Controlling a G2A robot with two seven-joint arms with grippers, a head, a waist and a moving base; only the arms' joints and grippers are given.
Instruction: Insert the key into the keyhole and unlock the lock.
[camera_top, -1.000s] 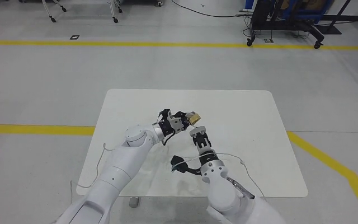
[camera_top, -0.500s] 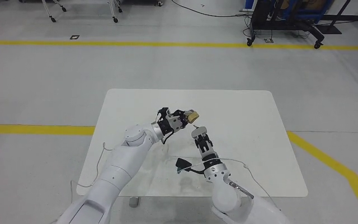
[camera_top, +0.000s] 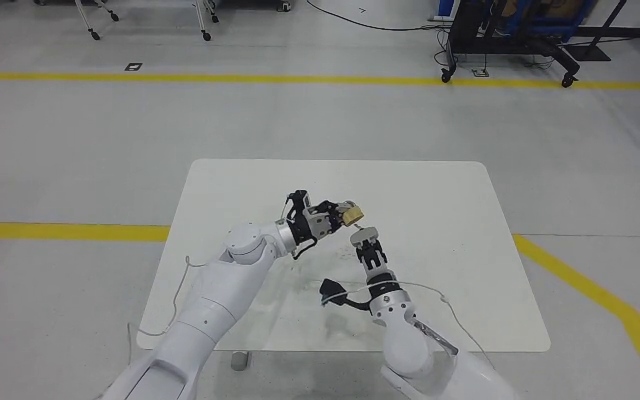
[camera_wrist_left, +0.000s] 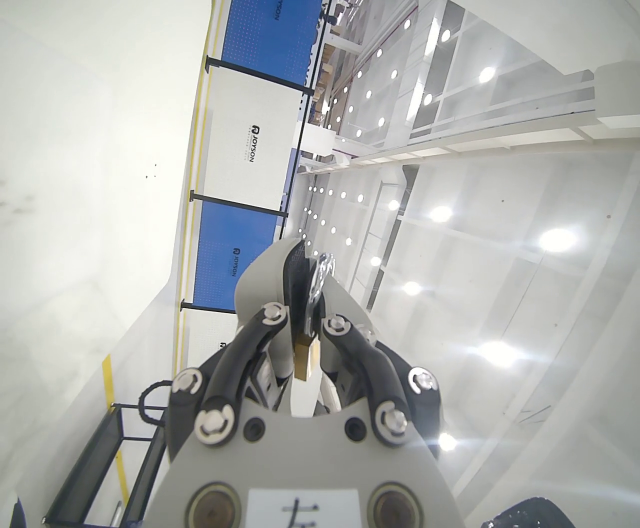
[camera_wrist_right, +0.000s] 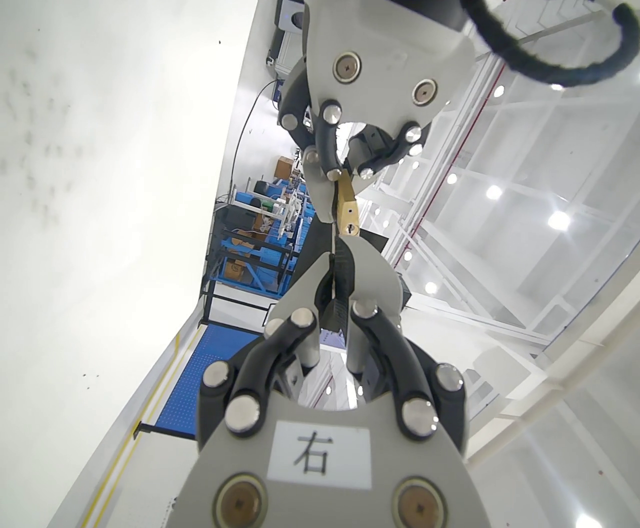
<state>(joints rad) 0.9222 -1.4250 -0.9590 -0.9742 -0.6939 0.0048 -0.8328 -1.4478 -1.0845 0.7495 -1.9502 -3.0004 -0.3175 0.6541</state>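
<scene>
A small brass padlock (camera_top: 349, 212) hangs above the middle of the white table (camera_top: 450, 200), held by its silver shackle (camera_wrist_left: 320, 280) in my left gripper (camera_top: 333, 216), which is shut on it. In the right wrist view the padlock (camera_wrist_right: 347, 212) turns its keyhole face toward my right gripper (camera_wrist_right: 336, 257). That gripper (camera_top: 366, 240) sits close to the lock, shut on the key (camera_wrist_right: 330, 272), which appears as a thin edge-on blade between the fingers. The key's tip stands a short gap away from the keyhole. The brass body (camera_wrist_left: 305, 357) sticks out beyond the left fingers.
A thin cable (camera_top: 440, 295) trails over the table from the right arm toward the front right. Another cable (camera_top: 185, 275) hangs off the table's left edge. Wide bare table surface lies to the right and behind the grippers.
My right gripper has shifted a little to the right and closer to the padlock. The left gripper with the lock has edged slightly right.
</scene>
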